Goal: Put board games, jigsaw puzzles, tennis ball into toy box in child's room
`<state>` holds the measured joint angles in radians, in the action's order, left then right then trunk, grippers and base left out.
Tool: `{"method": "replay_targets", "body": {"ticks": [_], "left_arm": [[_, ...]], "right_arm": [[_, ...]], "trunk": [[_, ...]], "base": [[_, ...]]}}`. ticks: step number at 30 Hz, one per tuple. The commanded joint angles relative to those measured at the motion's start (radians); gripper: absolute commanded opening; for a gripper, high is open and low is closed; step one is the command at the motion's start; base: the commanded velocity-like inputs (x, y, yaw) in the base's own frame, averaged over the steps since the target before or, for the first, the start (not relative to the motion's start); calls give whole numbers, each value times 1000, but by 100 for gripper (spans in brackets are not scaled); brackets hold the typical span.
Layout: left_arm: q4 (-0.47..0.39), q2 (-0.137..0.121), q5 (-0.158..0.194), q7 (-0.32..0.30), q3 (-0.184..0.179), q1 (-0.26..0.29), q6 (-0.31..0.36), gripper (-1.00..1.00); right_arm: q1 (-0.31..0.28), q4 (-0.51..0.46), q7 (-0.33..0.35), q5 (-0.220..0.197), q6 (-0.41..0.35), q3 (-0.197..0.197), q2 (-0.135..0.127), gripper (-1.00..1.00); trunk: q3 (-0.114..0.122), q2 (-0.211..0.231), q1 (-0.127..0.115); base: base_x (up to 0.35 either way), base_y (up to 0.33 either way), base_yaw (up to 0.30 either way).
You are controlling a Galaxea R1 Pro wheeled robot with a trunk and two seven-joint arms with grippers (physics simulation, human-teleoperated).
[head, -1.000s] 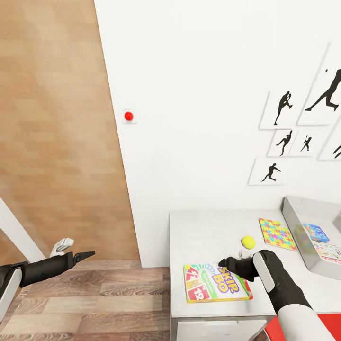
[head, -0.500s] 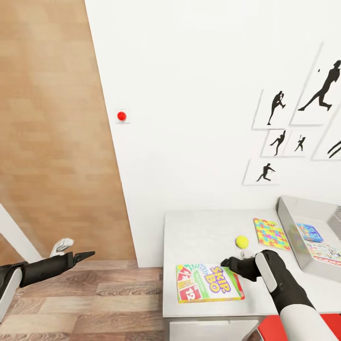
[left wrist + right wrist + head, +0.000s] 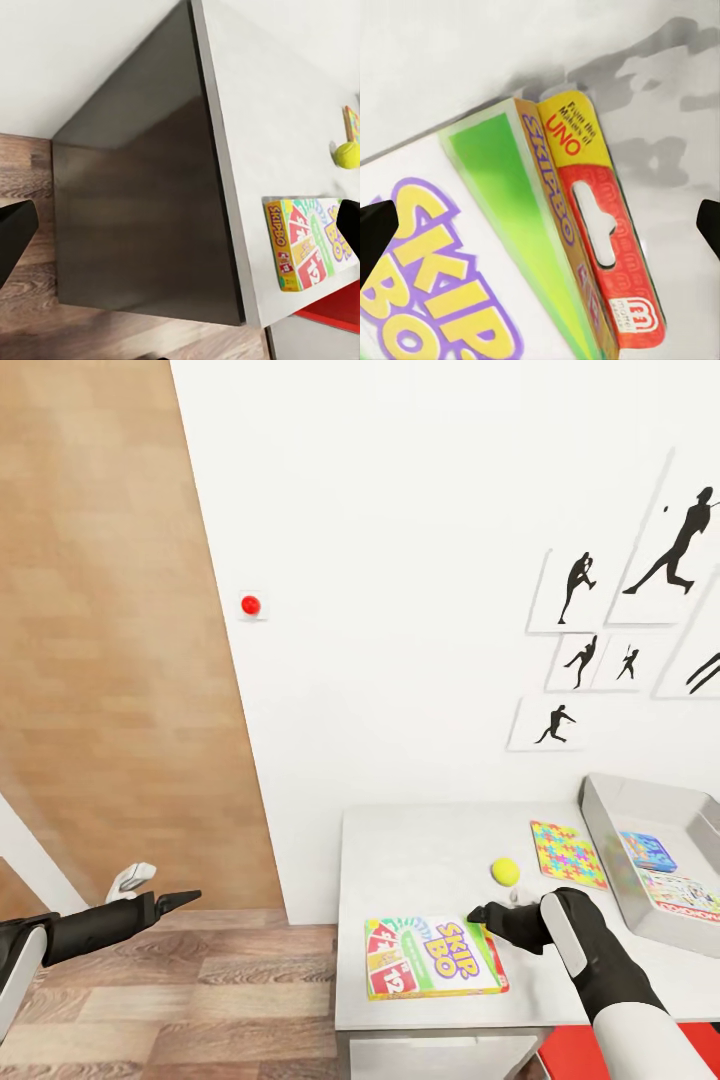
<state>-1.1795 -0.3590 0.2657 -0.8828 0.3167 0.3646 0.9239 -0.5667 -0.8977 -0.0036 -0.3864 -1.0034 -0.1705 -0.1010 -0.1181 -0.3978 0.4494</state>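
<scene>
Mostly white wall (image 3: 420, 560), speckled table (image 3: 420, 850), wood-plank floor (image 3: 200, 990)

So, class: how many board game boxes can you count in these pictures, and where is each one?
3. The Skip-Bo board game lies on the table under the right gripper; a blue one and a white one lie inside the toy box. Others may be hidden.

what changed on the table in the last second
Mostly the camera turned, sliding everything leftward in view. The right end effector hovers open at the Skip-Bo board game's edge, not gripping. Tennis ball, jigsaw puzzle and toy box kept their places; left end effector unmoved.
</scene>
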Motion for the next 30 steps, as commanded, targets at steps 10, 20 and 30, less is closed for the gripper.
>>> {"method": "replay_targets", "body": {"ticks": [10, 20, 30], "left_arm": [[0, 0, 0, -4, 1, 1, 4, 100], [0, 0, 0, -4, 1, 1, 4, 100], [0, 0, 0, -5, 1, 1, 4, 100]], "right_arm": [[-1, 11, 0, -2, -5, -1, 0, 100], [-1, 20, 1, -2, -5, -1, 0, 100], [-1, 20, 4, -3, -6, -1, 1, 100]], "trunk": [[-3, -2, 1], [-17, -2, 1], [-31, -2, 1]], "base": [[0, -1, 0], [0, 0, 0], [0, 29, 0]]}}
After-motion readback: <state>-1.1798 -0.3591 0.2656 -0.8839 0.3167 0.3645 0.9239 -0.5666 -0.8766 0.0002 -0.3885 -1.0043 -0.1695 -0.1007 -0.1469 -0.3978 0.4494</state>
